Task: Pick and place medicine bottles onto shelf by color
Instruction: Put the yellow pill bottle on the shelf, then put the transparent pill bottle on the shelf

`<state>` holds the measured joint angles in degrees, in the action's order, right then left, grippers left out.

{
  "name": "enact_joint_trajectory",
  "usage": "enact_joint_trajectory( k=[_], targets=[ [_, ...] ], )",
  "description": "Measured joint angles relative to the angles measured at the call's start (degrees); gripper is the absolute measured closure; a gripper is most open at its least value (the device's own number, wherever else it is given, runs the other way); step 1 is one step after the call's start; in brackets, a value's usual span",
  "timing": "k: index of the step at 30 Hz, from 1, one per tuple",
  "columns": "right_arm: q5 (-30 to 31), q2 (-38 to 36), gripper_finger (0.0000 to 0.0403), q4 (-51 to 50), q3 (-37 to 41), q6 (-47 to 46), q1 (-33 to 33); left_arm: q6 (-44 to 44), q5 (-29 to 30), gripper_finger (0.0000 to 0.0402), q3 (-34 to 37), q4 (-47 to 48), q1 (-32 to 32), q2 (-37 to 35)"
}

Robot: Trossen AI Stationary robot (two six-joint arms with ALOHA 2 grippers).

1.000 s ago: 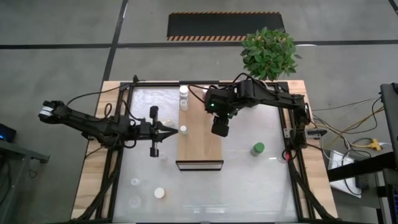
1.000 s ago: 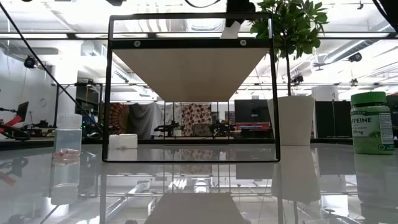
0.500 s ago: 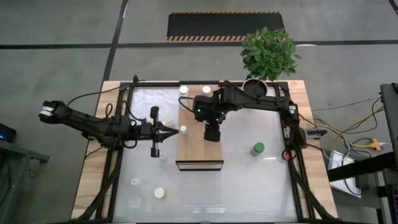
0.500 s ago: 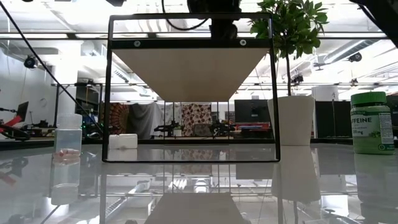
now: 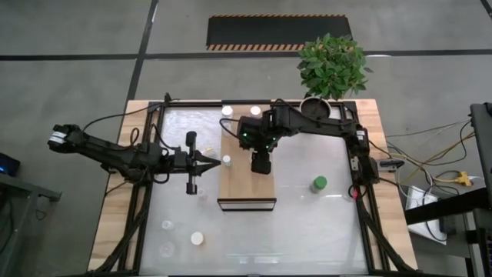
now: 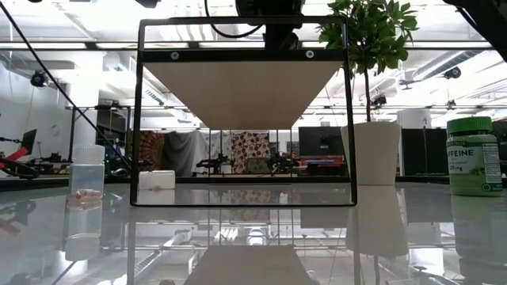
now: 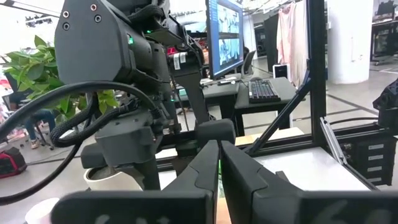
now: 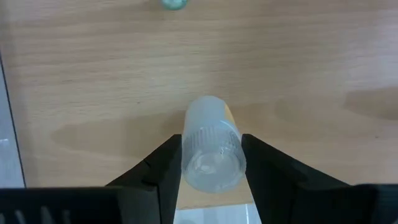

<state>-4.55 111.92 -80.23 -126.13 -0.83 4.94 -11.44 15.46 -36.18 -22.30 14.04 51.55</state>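
Note:
The shelf [image 5: 246,165] is a light-wood plank on a dark frame in the table's middle; the low view shows its underside [image 6: 245,91]. My right gripper [image 5: 261,164] hovers over the plank, shut on a translucent white-capped bottle [image 8: 211,152]. My left gripper [image 5: 213,160] is shut, pointing at the shelf's left edge, where a white-capped bottle [image 5: 227,160] stands. The green-topped bottle [image 5: 319,183] stands on the table right of the shelf. Two white-capped bottles [image 5: 227,111] stand at the shelf's far end. Several more [image 5: 197,239] stand near the front left. My right gripper pinches the translucent bottle by its cap [image 8: 211,163], one finger [image 8: 166,163] on each side. The fingers come from above, pointing down. The bottle is upright over the plank; whether its base touches the wood I cannot tell.
A potted plant [image 5: 332,65] in a white pot [image 6: 372,162] stands at the far right corner. The black frame rails [image 5: 360,165] run along the table's sides. Cables trail off the right side. A translucent bottle [image 6: 85,170] shows at the left in the low view.
My right gripper has moved from the shelf's right edge toward the table's left, ending over the plank's middle, carrying the bottle; in the last half second it has kept nearly still. The left arm has not moved.

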Motion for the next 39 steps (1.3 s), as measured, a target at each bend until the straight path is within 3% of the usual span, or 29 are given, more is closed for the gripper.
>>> enact_joint_trajectory(
  k=[17, 26, 32, 39],
  targets=[
    [0.04, -0.79, 0.0229, 1.01, 0.07, 0.38, 0.23, 0.02, -0.02, 0.0402, -0.02, 0.20, -0.02, 0.06],
    [0.63, -9.79, 0.0240, 0.55, 1.47, -0.05, -3.00, 0.48, -0.01, 0.0402, -0.02, 0.87, -0.04, 0.17],
    [9.04, -20.87, 0.0250, 9.35, 14.64, -1.62, -11.58, 0.52, -0.02, 0.0402, -0.02, 1.02, -0.04, 0.69],
    [9.11, -32.96, 0.0252, 26.97, 35.10, -4.35, -20.29, 0.94, 2.35, 0.0402, -0.20, 3.11, 0.00, 0.79]
  ],
)
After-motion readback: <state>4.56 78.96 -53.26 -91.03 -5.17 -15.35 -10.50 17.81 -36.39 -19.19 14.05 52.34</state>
